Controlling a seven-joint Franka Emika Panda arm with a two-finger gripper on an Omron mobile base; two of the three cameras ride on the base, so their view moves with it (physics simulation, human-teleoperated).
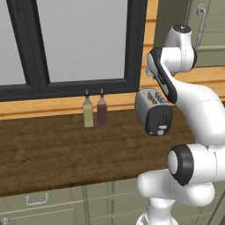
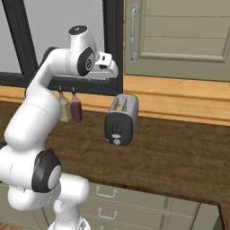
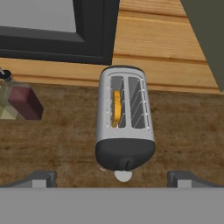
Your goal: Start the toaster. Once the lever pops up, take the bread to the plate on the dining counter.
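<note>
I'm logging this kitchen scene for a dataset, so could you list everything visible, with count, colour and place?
toaster: one, silver-grey with black end panel, on the worktop below the window
bread: one, orange-tan, standing in the toaster's left slot as the hand view shows it
bottles: two, one pale yellow, one dark red, side by side by the window sill
worktop: one, dark wood, over olive drawers
window: one, black frame, behind the worktop
cabinet door: one, olive, metal handle, right of the window
gripper: one, dark fingertips spread apart, above the toaster's black end
</note>
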